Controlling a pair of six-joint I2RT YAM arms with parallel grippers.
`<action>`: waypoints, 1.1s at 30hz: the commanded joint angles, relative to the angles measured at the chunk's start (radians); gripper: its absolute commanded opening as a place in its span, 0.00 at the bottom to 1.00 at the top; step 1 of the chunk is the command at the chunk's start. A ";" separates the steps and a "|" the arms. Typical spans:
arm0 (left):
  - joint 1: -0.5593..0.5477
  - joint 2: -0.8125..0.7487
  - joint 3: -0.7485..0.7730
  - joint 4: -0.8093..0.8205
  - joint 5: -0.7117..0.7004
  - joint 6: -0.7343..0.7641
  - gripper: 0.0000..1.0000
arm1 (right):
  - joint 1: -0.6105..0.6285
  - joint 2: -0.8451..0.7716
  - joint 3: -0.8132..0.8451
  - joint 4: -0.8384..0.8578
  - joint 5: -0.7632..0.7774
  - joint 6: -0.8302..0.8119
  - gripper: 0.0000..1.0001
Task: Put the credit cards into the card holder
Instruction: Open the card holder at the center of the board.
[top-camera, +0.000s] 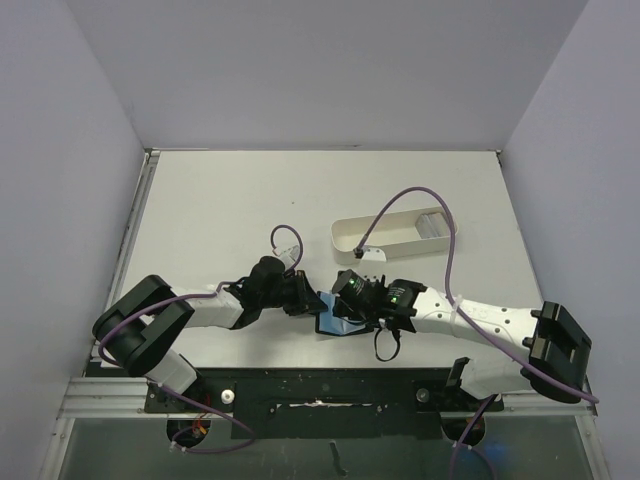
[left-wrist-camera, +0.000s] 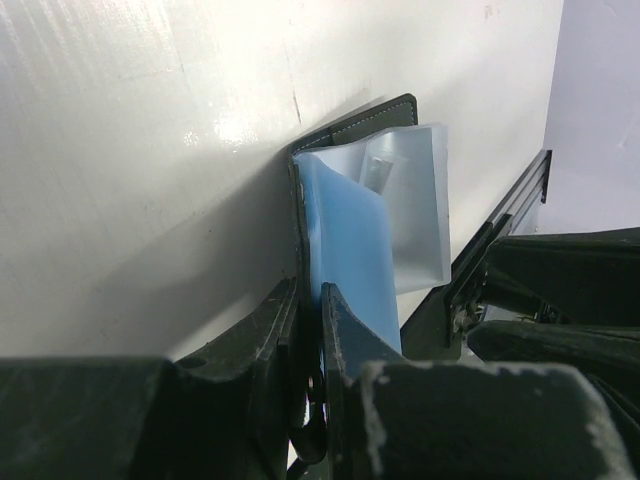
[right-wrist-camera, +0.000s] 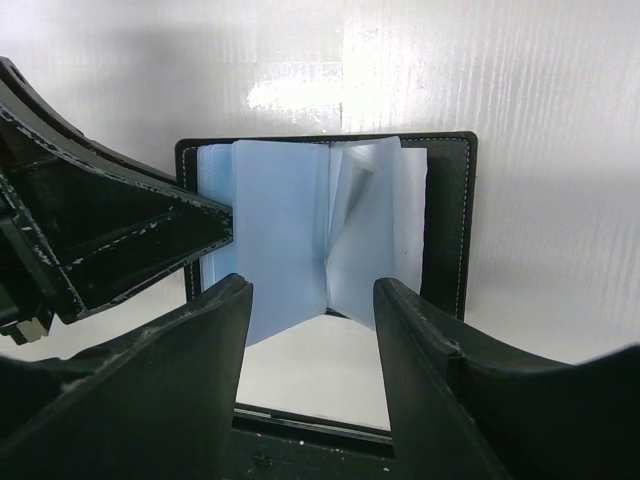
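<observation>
Left gripper (left-wrist-camera: 308, 300): jaws narrow, clamped on the edge of the one card holder (right-wrist-camera: 290, 220) on the left arm's side. Holder lies open on the surface (top-camera: 230, 210), bluish pockets up, some leaves lifted. Right gripper (right-wrist-camera: 312, 290): jaws wide, gripping nothing, straddling the holder's near edge. One white tray (top-camera: 395, 235) beyond the holder, to its right. One grey item (top-camera: 432, 224) sits at the tray's right end, too small to tell or count cards.

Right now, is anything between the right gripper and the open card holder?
Nothing visible. The right gripper, open, faces the card holder; the left gripper clamps one cover edge, off to the side.
</observation>
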 joint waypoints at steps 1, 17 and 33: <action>-0.004 -0.036 0.008 0.027 -0.009 0.022 0.07 | 0.009 -0.028 0.011 0.086 0.013 -0.023 0.52; -0.006 -0.045 0.002 0.027 -0.012 0.018 0.07 | -0.015 0.035 -0.055 0.200 -0.070 -0.015 0.50; -0.006 -0.039 0.001 0.030 -0.012 0.021 0.07 | -0.018 0.026 -0.068 0.211 -0.070 -0.010 0.39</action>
